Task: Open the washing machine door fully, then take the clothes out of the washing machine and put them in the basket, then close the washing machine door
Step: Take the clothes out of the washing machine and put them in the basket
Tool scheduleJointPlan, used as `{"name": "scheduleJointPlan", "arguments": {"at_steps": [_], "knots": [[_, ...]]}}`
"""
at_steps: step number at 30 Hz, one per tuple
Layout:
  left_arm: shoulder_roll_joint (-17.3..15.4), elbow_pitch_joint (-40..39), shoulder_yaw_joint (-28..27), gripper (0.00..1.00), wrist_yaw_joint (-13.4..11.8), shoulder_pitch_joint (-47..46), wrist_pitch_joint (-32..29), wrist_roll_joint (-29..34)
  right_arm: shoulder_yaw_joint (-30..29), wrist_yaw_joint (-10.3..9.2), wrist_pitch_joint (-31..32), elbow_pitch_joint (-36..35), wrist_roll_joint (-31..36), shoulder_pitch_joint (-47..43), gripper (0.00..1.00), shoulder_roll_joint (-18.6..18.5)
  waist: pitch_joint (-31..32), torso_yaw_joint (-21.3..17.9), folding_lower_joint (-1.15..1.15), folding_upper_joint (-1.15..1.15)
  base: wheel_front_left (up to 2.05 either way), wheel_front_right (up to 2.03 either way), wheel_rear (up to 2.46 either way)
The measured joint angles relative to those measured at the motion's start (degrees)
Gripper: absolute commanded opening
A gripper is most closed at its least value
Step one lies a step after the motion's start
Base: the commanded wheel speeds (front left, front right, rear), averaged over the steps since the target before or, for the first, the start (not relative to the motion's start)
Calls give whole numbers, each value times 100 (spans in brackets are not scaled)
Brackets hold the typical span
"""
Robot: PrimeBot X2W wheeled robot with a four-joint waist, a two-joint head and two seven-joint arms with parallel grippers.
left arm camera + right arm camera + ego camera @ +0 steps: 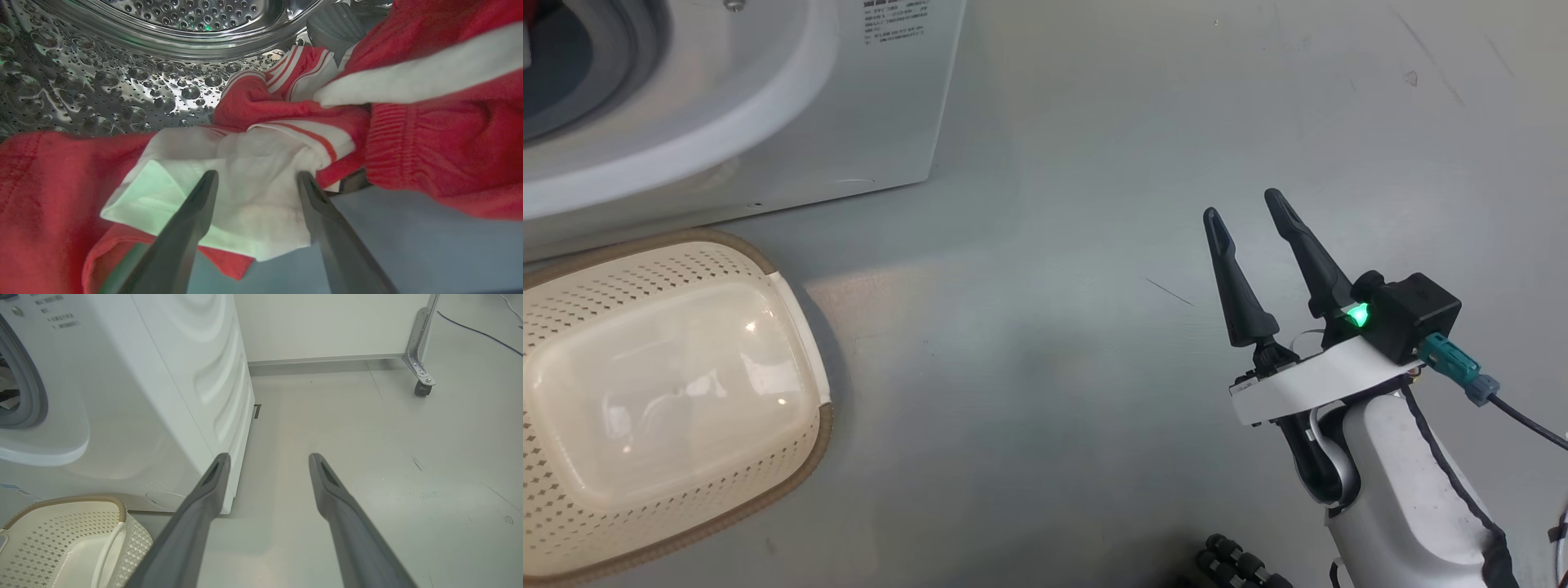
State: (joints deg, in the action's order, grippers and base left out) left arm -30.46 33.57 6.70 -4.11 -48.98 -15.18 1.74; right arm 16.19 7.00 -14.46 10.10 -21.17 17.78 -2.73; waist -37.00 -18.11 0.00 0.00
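Note:
Red clothes (261, 106) with white trim lie piled inside the steel drum (122, 81) of the washing machine (874, 114). My left gripper (255, 175) is open inside the drum mouth, its two dark fingers straddling a white fold of cloth (245, 179); nothing is pinched between them. The cream basket (792, 327) stands empty on the floor just in front of the machine, and shows again in the right wrist view (73, 535). My right gripper (1244, 204) hovers open over bare floor to the right of the basket, and in its own view (267, 457) holds nothing. The washing machine door is out of view.
The machine's white side panel (212, 388) rises left of my right gripper. A pale wall runs behind it, with a metal frame leg on a castor (421, 371) at the far right. A dark cable (478, 332) crosses the grey floor (388, 465) there.

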Motion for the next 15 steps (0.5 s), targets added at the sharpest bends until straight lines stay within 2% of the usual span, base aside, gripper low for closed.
{"name": "scheduleJointPlan", "arguments": {"at_steps": [15], "knots": [[-21,499,182,100,277,-801,-668,138,116,0,-1,-18,-9,121,100,2,-192,25,0,0,0,0,0]]}}
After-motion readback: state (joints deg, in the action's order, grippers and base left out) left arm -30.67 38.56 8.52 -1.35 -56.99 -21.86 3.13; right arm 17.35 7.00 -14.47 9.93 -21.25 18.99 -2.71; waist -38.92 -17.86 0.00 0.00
